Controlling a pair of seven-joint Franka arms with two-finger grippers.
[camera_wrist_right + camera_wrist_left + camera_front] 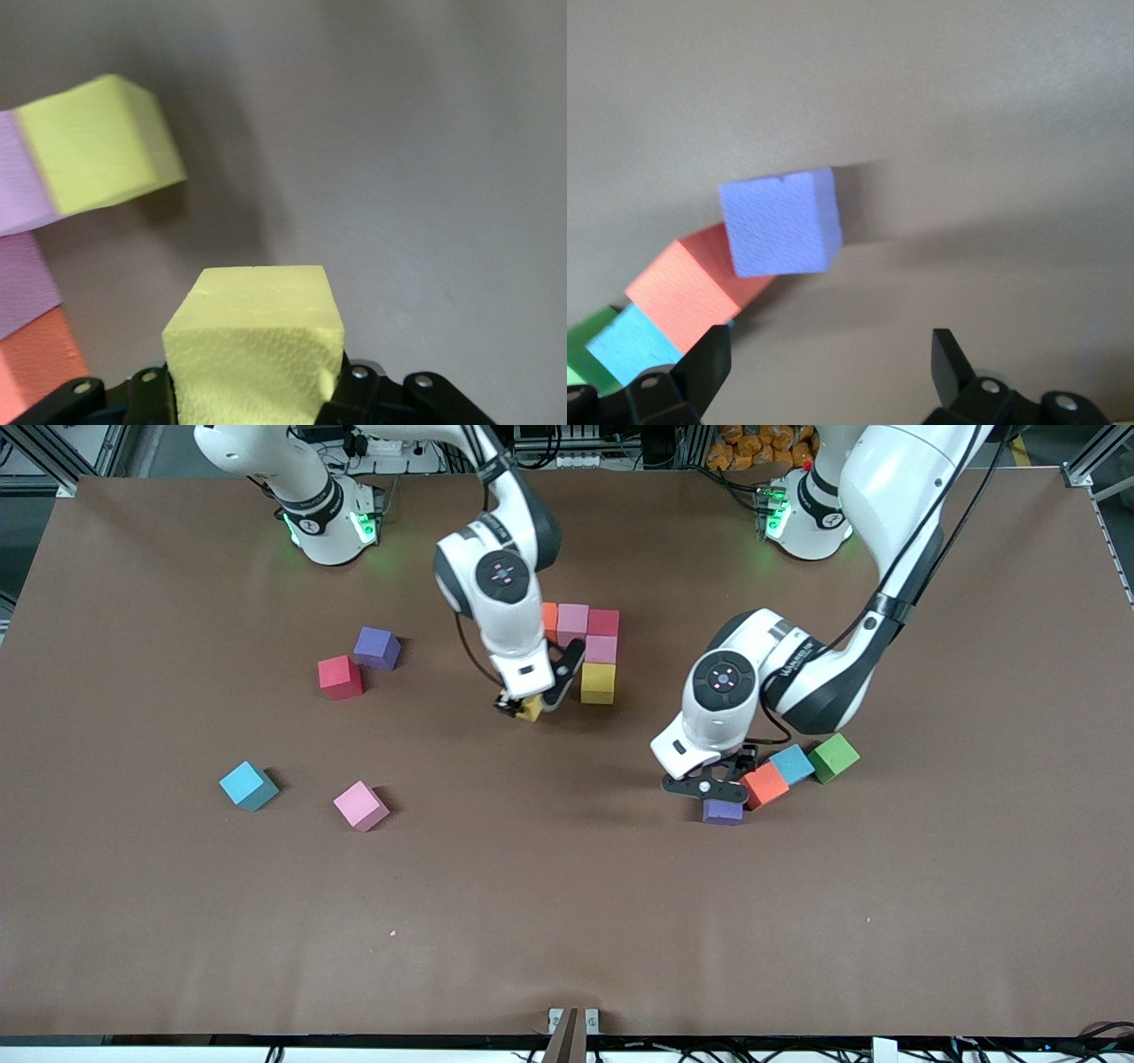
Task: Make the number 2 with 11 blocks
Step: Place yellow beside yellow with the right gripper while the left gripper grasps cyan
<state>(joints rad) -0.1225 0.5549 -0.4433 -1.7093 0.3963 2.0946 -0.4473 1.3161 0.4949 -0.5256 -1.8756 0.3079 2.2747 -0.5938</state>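
Grippers first: the right gripper is clamped on a small matte yellow cube, low over the brown table at about eight o'clock of the partly built number 2. That digit so far reads as an orange cube, a pink cube and a red cube in a row, with a second pink cube and a second yellow cube below the red one.

The left gripper hangs with jaws spread wide just above a purple foam cube. At that cube's two o'clock sit an orange-red cube, a light blue cube and a green cube, touching in a line.

Toward the right arm's end lie loose cubes: purple, red, blue and pink.
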